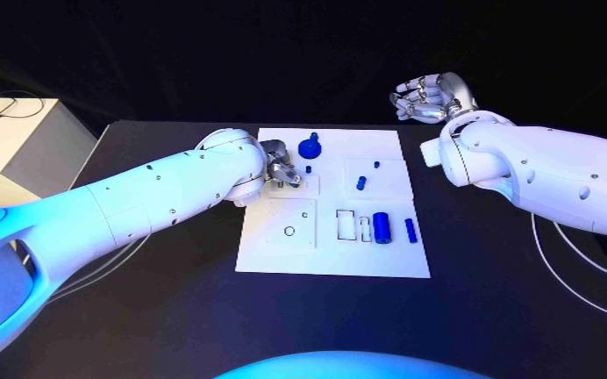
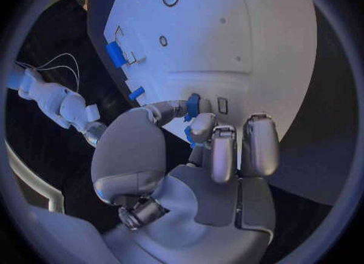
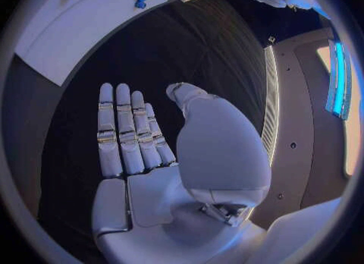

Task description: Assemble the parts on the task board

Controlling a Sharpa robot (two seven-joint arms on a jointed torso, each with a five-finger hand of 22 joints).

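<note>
Left hand [image 1: 281, 167] over task board [image 1: 332, 261] left-centre, fingers [image 2: 193, 106] pinching small blue part [image 2: 193, 101] just above board surface. Right hand [image 1: 430, 96] off board beyond far right corner, above black table [image 1: 506, 291], fingers [image 3: 125, 130] straight, side by side, holding nothing. Other blue parts [image 1: 381, 225] lie on board: round knob [image 1: 310, 146] near far edge, cylinders near right side.

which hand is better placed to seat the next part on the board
Left, probably: the left hand is over the task board, pinching a small blue part. The right hand hangs off the board, holding nothing.
</note>
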